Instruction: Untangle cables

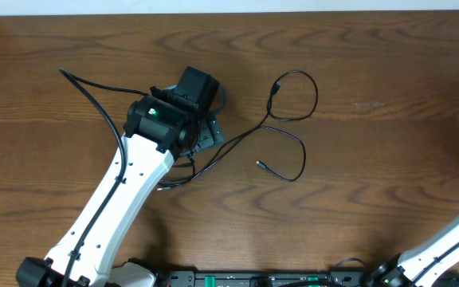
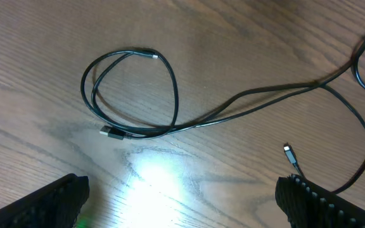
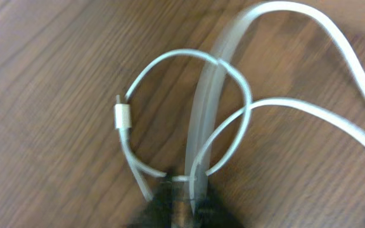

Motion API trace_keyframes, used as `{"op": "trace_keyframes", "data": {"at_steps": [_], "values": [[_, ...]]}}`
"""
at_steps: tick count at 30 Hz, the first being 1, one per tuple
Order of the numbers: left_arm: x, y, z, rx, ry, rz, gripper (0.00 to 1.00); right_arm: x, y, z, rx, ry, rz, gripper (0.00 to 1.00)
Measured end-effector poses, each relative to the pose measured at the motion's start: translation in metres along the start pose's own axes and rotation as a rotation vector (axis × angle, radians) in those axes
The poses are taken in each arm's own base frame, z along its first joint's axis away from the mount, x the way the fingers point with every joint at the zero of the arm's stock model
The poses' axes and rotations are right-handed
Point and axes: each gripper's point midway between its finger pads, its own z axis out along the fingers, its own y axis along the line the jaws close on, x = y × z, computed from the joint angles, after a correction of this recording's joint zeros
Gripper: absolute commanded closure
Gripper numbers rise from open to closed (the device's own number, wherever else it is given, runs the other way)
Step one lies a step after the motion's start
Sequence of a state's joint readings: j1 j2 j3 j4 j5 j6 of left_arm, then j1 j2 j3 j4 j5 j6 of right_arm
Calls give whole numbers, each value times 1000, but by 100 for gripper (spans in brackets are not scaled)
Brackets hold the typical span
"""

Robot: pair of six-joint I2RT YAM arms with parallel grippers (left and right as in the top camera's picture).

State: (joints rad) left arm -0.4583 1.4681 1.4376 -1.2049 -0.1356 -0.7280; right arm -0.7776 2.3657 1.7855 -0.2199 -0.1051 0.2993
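Note:
The black cable [image 1: 249, 130] lies spread across the middle of the table, with one loop at the back and a free plug end [image 1: 259, 165]. In the left wrist view the black cable [image 2: 173, 95] forms a double loop with a plug [image 2: 113, 133], and a second plug [image 2: 288, 151] lies to the right. My left gripper [image 2: 182, 204] is open and empty well above the wood, near that loop. My right gripper [image 3: 185, 197] is shut on the white cable [image 3: 201, 120], which loops in front of it with its plug [image 3: 123, 117] to the left. The white cable does not show in the overhead view.
The left arm [image 1: 126, 187] reaches diagonally from the front left toward the table's middle. The right arm [image 1: 453, 235] shows only at the front right corner, its gripper out of the overhead view. A thicker black wire [image 1: 94, 92] runs along the left arm.

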Motion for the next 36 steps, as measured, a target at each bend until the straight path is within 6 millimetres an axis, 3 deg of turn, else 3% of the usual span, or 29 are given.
{"op": "trace_keyframes", "data": {"at_steps": [9, 12, 15, 17, 18, 22, 26, 31, 36], "values": [[0, 0, 0, 0, -1, 0, 1, 17, 19, -2, -110, 79, 9, 99], [0, 0, 0, 0, -1, 0, 1, 10, 31, -6, -168, 65, 18, 99], [0, 0, 0, 1, -1, 0, 1, -12, 46, -23, -224, 14, 33, 99], [0, 0, 0, 1, -1, 0, 1, -41, 60, -49, -267, -64, 30, 99], [0, 0, 0, 1, -1, 0, 1, -47, 63, -55, -274, -79, 29, 99], [0, 0, 0, 0, -1, 0, 1, -93, 77, -109, -285, -205, 18, 99], [0, 0, 0, 1, -1, 0, 1, -109, 66, -135, -190, -254, 36, 99], [0, 0, 0, 1, -1, 0, 1, -87, 30, -119, -4, -190, 66, 99], [0, 0, 0, 1, -2, 0, 1, -71, 13, -111, 80, -137, 66, 99]]}}
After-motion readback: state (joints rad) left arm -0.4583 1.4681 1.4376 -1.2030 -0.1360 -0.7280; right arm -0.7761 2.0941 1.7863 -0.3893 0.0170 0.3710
